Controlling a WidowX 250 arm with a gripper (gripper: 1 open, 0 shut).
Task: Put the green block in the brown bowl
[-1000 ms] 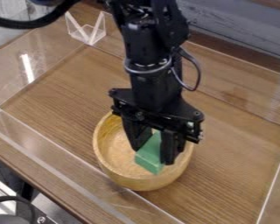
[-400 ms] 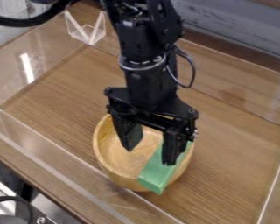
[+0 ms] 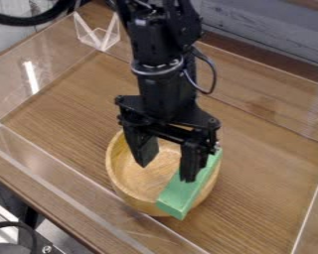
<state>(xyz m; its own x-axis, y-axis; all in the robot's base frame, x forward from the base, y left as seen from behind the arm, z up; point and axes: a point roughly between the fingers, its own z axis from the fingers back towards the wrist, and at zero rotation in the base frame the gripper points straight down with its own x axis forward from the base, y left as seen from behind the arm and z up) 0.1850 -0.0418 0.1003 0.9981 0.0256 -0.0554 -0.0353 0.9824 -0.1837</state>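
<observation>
The green block (image 3: pixel 186 190) is lying tilted against the near rim of the brown bowl (image 3: pixel 122 179), partly overhanging it. Above, the gripper (image 3: pixel 167 161) is hovering with jaws spread wide, holding nothing. The release step looks finished; the arm likely needs only to be lifting clear.

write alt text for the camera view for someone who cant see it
A black robot gripper hangs open, pointing down over a round light-brown wooden bowl on a wooden table. A flat bright green rectangular block leans on the bowl's near-right rim, apart from the fingers.
</observation>
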